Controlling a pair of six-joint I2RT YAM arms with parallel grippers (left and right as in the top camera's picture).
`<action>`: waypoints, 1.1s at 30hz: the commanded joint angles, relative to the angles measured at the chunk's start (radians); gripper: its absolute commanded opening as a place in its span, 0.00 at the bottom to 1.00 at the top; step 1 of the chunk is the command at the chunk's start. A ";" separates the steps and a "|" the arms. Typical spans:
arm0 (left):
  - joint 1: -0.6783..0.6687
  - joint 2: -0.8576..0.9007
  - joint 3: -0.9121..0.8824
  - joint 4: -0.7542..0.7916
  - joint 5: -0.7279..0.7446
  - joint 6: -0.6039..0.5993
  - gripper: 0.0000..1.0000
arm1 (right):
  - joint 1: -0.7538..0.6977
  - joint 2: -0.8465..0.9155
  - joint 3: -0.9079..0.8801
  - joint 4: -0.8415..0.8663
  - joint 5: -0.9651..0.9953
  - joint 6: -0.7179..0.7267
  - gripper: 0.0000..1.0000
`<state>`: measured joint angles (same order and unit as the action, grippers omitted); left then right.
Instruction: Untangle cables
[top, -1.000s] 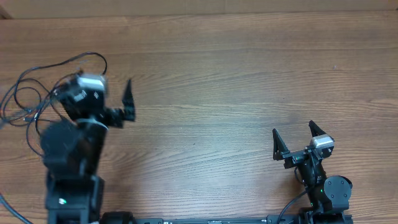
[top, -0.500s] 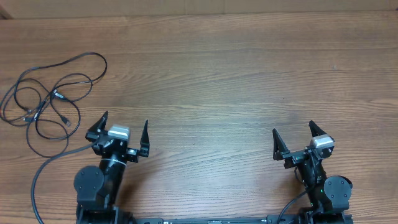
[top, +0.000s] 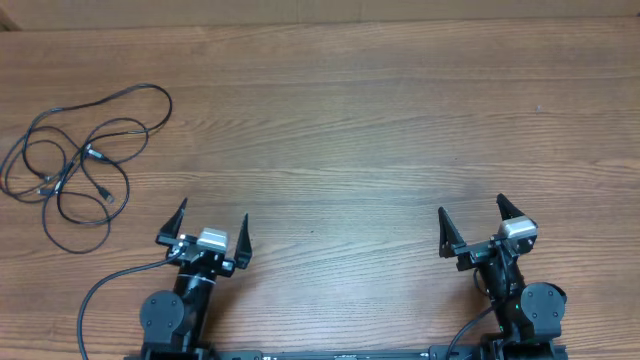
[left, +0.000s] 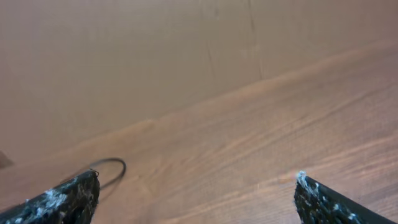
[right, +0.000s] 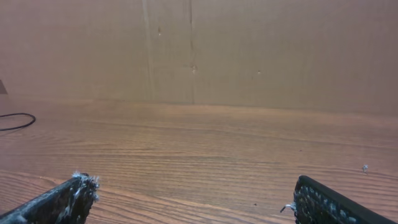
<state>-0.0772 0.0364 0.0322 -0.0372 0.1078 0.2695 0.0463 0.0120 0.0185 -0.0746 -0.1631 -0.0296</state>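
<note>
The left jaws stand wide apart and hold nothing. The right jaws are just as wide and also hold nothing. Both pairs point toward the far side of the wooden worktop (top: 380, 130). The cables (top: 88, 152) lie flat in 1 loose heap of overlapping loops, beyond the left arm (top: 185, 305) and off to its left, well apart from its jaws. The right arm (top: 515, 295) sits far to the right of the left arm, farther still from the cables. In the left wrist view, 1 thin black loop shows on the wood just past the left-hand fingertip.
</note>
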 joint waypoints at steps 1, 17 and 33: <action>-0.004 -0.033 -0.027 -0.038 -0.013 0.021 1.00 | -0.002 -0.009 -0.010 0.005 0.013 -0.002 1.00; -0.003 -0.032 -0.027 -0.034 -0.014 -0.042 1.00 | -0.002 -0.009 -0.010 0.005 0.013 -0.002 1.00; -0.003 -0.032 -0.027 -0.034 -0.014 -0.041 1.00 | -0.002 -0.009 -0.010 0.005 0.013 -0.002 1.00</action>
<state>-0.0772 0.0170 0.0124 -0.0715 0.1009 0.2390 0.0463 0.0120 0.0185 -0.0746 -0.1635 -0.0303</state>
